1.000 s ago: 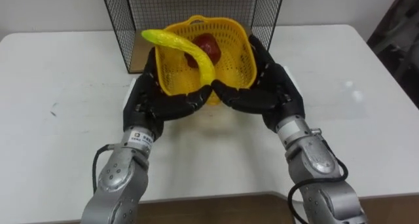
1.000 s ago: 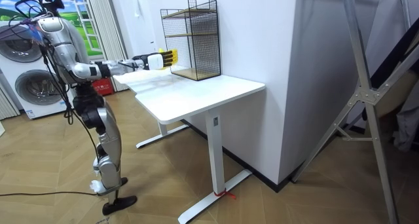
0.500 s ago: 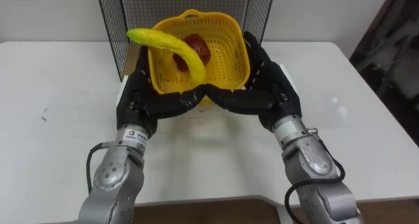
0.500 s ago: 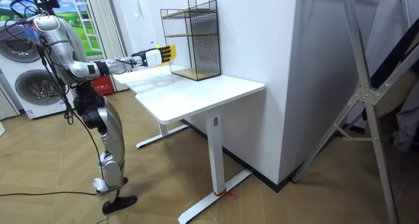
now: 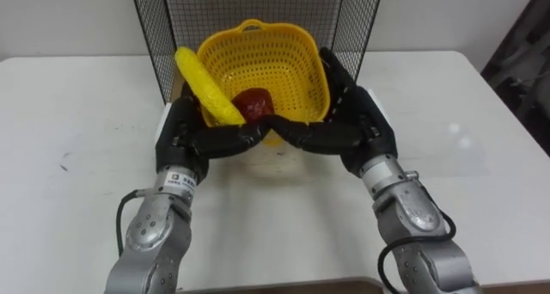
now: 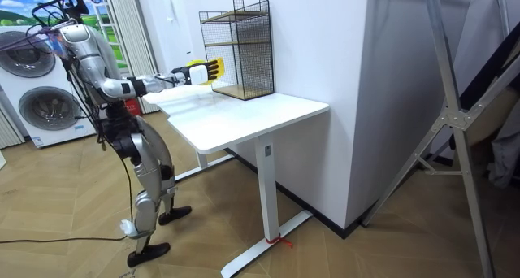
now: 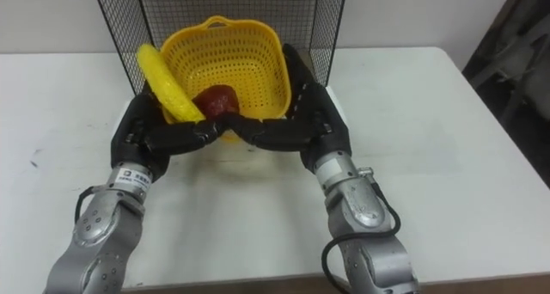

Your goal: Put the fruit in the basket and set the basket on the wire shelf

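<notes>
Basket (image 5: pixel 266 66) held tilted at shelf (image 5: pixel 352 19) mouth — banana (image 5: pixel 206 92), apple (image 5: pixel 253 103) inside. Left hand (image 5: pixel 185 131), right hand (image 5: pixel 357 126): fingers near-straight, cradling its sides. Risk: banana overhung rim — could snag wire, tip out.

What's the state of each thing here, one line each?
wire shelf: upright, front open.
basket: tilted toward the robot, carried at the shelf's front.
banana: in the basket, leaning over its left rim.
red fruit: inside, by the near rim.
left hand: open, cradling the basket.
right hand: open, cradling it too.
</notes>
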Controlling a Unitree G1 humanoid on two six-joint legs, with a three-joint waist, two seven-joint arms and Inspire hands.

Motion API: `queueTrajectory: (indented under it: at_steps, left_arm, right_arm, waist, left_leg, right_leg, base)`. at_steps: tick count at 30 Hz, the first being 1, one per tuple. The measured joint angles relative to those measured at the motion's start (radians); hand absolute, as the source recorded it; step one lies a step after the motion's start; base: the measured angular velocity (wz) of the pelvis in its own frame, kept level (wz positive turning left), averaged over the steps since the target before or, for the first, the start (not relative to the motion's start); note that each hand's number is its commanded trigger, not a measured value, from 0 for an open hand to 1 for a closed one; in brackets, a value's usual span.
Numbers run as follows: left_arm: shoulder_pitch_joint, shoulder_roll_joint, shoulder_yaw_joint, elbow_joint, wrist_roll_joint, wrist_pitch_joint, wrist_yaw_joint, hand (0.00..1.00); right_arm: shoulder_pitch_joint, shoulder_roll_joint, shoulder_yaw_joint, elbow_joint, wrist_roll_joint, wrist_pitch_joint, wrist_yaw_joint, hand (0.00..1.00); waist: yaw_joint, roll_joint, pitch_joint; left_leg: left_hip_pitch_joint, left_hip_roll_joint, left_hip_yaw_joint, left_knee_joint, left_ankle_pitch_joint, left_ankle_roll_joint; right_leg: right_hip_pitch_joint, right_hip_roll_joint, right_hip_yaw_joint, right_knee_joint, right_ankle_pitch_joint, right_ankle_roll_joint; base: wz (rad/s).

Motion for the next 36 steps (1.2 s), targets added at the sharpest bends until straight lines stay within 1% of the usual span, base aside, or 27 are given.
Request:
queueTrajectory:
  at_steps: [1,2,3,4,5,6,7,8,9,10,11,12,13,14,15,16,18,20,23,25,26,27,29,32,33,34,36]
  left_arm:
    - [0.0,-0.001,0.0,0.0,0.0,0.0,0.0,0.0]
    - [0.0,0.0,-0.002,0.0,-0.001,0.0,0.0,0.0]
    - [-0.002,-0.002,-0.002,-0.001,0.0,0.0,0.0,0.0]
    - [-0.003,-0.002,-0.005,-0.002,-0.001,0.0,0.0,0.0]
    - [-0.003,-0.001,-0.006,-0.006,-0.006,-0.001,0.0,0.0]
    - [-0.003,0.002,-0.006,-0.008,-0.01,-0.003,0.0,0.0]
    - [-0.004,0.001,-0.006,-0.008,-0.01,-0.004,0.0,0.0]
    - [-0.004,0.004,-0.011,-0.008,-0.011,-0.005,0.0,0.0]
    - [-0.004,0.005,-0.017,-0.008,-0.01,-0.008,0.0,0.0]
    - [-0.005,0.006,-0.016,-0.008,-0.009,-0.012,0.0,0.0]
    - [-0.013,0.006,-0.016,-0.005,-0.009,-0.013,0.001,0.0]
    - [-0.02,0.006,-0.016,-0.005,-0.01,-0.013,0.004,0.0]
    - [-0.021,0.008,-0.016,-0.004,-0.01,-0.013,0.004,0.0]
    - [-0.021,0.008,-0.017,0.002,-0.016,-0.012,0.004,0.0]
    - [-0.02,0.003,-0.017,0.008,-0.018,-0.009,0.005,0.0]
    - [-0.023,0.002,-0.015,0.007,-0.018,-0.01,0.005,0.0]
    - [-0.035,0.002,-0.002,0.008,-0.016,-0.009,0.009,0.0]
    - [-0.037,0.001,-0.001,0.013,-0.019,-0.008,0.011,0.0]
    - [-0.047,-0.016,-0.001,0.023,-0.02,0.008,0.018,0.0]
    - [-0.076,-0.018,-0.001,0.056,-0.029,0.02,0.027,0.0]
    - [-0.099,-0.017,0.0,0.078,-0.039,0.034,0.031,0.0]
    - [-0.117,-0.017,0.002,0.096,-0.046,0.04,0.033,0.0]
    - [-0.135,-0.018,0.002,0.11,-0.047,0.049,0.033,0.0]
    - [-0.141,-0.018,0.005,0.113,-0.047,0.064,0.033,0.0]
    - [-0.146,-0.018,0.006,0.114,-0.047,0.076,0.033,0.0]
    - [-0.148,-0.018,0.006,0.118,-0.047,0.079,0.033,0.0]
    - [-0.155,-0.019,0.006,0.136,-0.047,0.1,0.041,0.0]
  right_arm:
    - [0.0,-0.003,0.0,-0.003,-0.004,0.0,0.0,0.0]
    - [0.0,-0.009,0.0,-0.009,-0.013,0.0,-0.001,0.0]
    - [0.0,-0.011,0.0,-0.017,-0.014,0.0,-0.007,0.0]
    - [0.0,-0.01,0.0,-0.019,-0.016,0.0,-0.009,0.0]
    - [-0.003,-0.01,-0.007,-0.02,-0.02,0.0,-0.011,0.0]
    - [-0.006,-0.009,-0.007,-0.02,-0.02,0.0,-0.012,0.0]
    - [-0.006,-0.009,-0.007,-0.02,-0.018,0.0,-0.012,0.0]
    - [-0.004,-0.011,-0.007,-0.019,-0.014,0.0,-0.012,0.0]
    - [-0.005,-0.013,-0.01,-0.019,-0.013,0.0,-0.011,0.0]
    - [-0.007,-0.013,-0.012,-0.018,-0.015,0.0,-0.009,0.0]
    - [-0.009,-0.011,-0.012,-0.018,-0.013,-0.001,-0.008,0.0]
    - [-0.012,-0.013,-0.012,-0.012,-0.011,-0.001,-0.007,0.0]
    - [-0.011,-0.013,-0.012,-0.01,-0.01,0.0,-0.007,0.0]
    - [-0.009,-0.013,-0.012,-0.005,-0.007,0.001,-0.004,0.0]
    - [-0.006,-0.015,-0.014,0.003,-0.004,0.001,0.0,0.0]
    - [-0.012,-0.014,-0.014,0.007,0.0,0.001,0.003,0.0]
    - [-0.015,-0.012,-0.014,0.013,0.006,0.003,0.011,0.0]
    - [-0.022,-0.013,-0.014,0.013,0.026,0.015,0.013,0.0]
    - [-0.039,-0.012,-0.023,0.014,0.027,0.024,0.002,0.0]
    - [-0.056,-0.011,-0.023,0.017,0.027,0.038,-0.012,0.0]
    - [-0.07,-0.008,-0.022,0.022,0.026,0.041,-0.021,0.0]
    - [-0.095,-0.008,-0.022,0.037,0.026,0.041,-0.029,0.0]
    - [-0.128,-0.006,-0.022,0.065,0.026,0.042,-0.037,0.0]
    - [-0.152,0.0,-0.024,0.085,0.027,0.043,-0.041,0.0]
    - [-0.153,0.0,-0.024,0.089,0.027,0.046,-0.043,0.0]
    - [-0.153,0.001,-0.024,0.092,0.028,0.049,-0.044,0.0]
    - [-0.153,0.004,-0.022,0.108,0.037,0.074,-0.056,0.0]
  waist:
    - [-0.001,0.0,0.0]
    - [-0.012,-0.002,0.0008]
    - [-0.015,-0.007,0.0019]
    - [-0.015,-0.01,0.0036]
    - [-0.015,-0.015,0.0064]
    - [-0.018,-0.018,0.0072]
    - [-0.02,-0.019,0.0082]
    - [-0.021,-0.021,0.0092]
    - [-0.02,-0.022,0.0083]
    - [-0.02,-0.022,0.0089]
    - [-0.024,-0.012,0.0151]
    - [-0.024,-0.004,0.0208]
    - [-0.023,-0.004,0.0213]
    - [-0.025,-0.004,0.0224]
    - [-0.036,-0.001,0.0186]
    - [-0.035,0.001,0.0191]
    - [-0.037,0.003,0.0184]
    - [-0.038,0.005,0.0175]
    - [-0.038,0.01,0.0154]
    - [-0.038,0.011,0.0155]
    - [-0.035,0.014,0.0148]
    - [-0.036,0.019,0.0146]
    - [-0.036,0.026,0.0114]
    - [-0.036,0.034,0.0071]
    - [-0.035,0.035,0.0068]
    - [-0.036,0.036,0.0074]
    - [-0.038,0.04,0.0085]
  left_leg:
    - [0.001,-0.007,0.002,0.0,-0.002,0.002]
    - [0.008,-0.018,0.003,-0.003,-0.005,0.008]
    - [0.013,-0.033,0.004,-0.008,-0.011,0.015]
    - [0.017,-0.035,0.007,-0.01,-0.014,0.019]
    - [0.027,-0.044,0.01,-0.016,-0.018,0.023]
    - [0.033,-0.048,0.01,-0.017,-0.023,0.03]
    - [0.038,-0.048,0.011,-0.017,-0.025,0.033]
    - [0.053,-0.048,0.01,-0.018,-0.03,0.04]
    - [0.063,-0.047,0.007,-0.024,-0.032,0.043]
    - [0.067,-0.046,0.001,-0.024,-0.032,0.043]
    - [0.069,-0.04,-0.023,-0.026,-0.033,0.045]
    - [0.069,-0.03,-0.032,-0.039,-0.031,0.045]
    - [0.071,-0.031,-0.031,-0.045,-0.03,0.045]
    - [0.081,-0.035,-0.028,-0.049,-0.028,0.047]
    - [0.095,-0.037,-0.029,-0.059,-0.028,0.047]
    - [0.095,-0.036,-0.028,-0.066,-0.027,0.046]
    - [0.098,-0.029,-0.029,-0.085,-0.022,0.041]
    - [0.106,-0.025,-0.026,-0.096,-0.022,0.04]
    - [0.107,-0.021,-0.02,-0.102,-0.021,0.04]
    - [0.108,-0.02,-0.019,-0.102,-0.021,0.04]
    - [0.111,-0.02,-0.018,-0.103,-0.021,0.04]
    - [0.111,-0.019,-0.017,-0.104,-0.021,0.04]
    - [0.112,-0.019,-0.016,-0.108,-0.021,0.04]
    - [0.119,-0.019,-0.014,-0.119,-0.02,0.039]
    - [0.121,-0.019,-0.014,-0.12,-0.02,0.038]
    - [0.124,-0.019,-0.014,-0.121,-0.02,0.037]
    - [0.142,-0.019,-0.014,-0.125,-0.02,0.037]
  right_leg:
    - [0.001,-0.004,-0.001,0.002,-0.003,0.002]
    - [0.006,-0.014,-0.004,0.009,-0.01,0.01]
    - [0.007,-0.028,-0.011,0.029,-0.022,0.018]
    - [0.004,-0.036,-0.012,0.047,-0.026,0.024]
    - [-0.015,-0.042,-0.017,0.099,-0.028,0.028]
    - [-0.036,-0.052,-0.024,0.159,-0.024,0.035]
    - [-0.044,-0.056,-0.026,0.177,-0.018,0.044]
    - [-0.043,-0.057,-0.025,0.194,-0.004,0.059]
    - [-0.04,-0.056,-0.026,0.193,0.011,0.067]
    - [-0.042,-0.053,-0.028,0.193,0.018,0.067]
    - [-0.044,-0.034,-0.021,0.176,0.017,0.058]
    - [-0.057,-0.018,-0.014,0.109,0.015,0.051]
    - [-0.068,-0.017,-0.019,0.071,0.018,0.049]
    - [-0.079,-0.012,-0.023,0.017,0.074,0.034]
    - [-0.064,-0.01,-0.025,-0.002,0.085,0.038]
    - [-0.06,-0.007,-0.026,-0.015,0.089,0.033]
    - [-0.043,0.005,-0.026,-0.057,0.114,0.029]
    - [-0.027,0.009,-0.025,-0.088,0.127,0.028]
    - [-0.019,0.013,-0.025,-0.121,0.144,0.029]
    - [-0.011,0.014,-0.027,-0.135,0.147,0.029]
    - [-0.007,0.014,-0.026,-0.143,0.15,0.029]
    - [-0.007,0.015,-0.026,-0.145,0.152,0.029]
    - [-0.008,0.014,-0.026,-0.146,0.152,0.029]
    - [-0.007,0.014,-0.028,-0.146,0.152,0.029]
    - [-0.005,0.014,-0.03,-0.146,0.152,0.029]
    - [-0.002,0.014,-0.03,-0.146,0.152,0.029]
    - [0.011,0.012,-0.034,-0.144,0.152,0.029]
  base:
    - [0.08]
    - [0.13]
    - [0.13]
    - [0.0]
    - [-0.05]
    - [-0.03]
    - [0.09]
    - [0.05]
    - [0.0]
    - [-0.03]
    - [0.0]
    - [0.05]
    - [0.1]
    - [0.14]
    - [0.09]
    - [0.0]
    - [-0.08]
    - [-0.06]
    - [-0.05]
    - [0.0]
    - [0.0]
    - [0.0]
    - [-0.02]
    - [0.0]
    - [0.0]
    - [0.0]
    - [0.0]
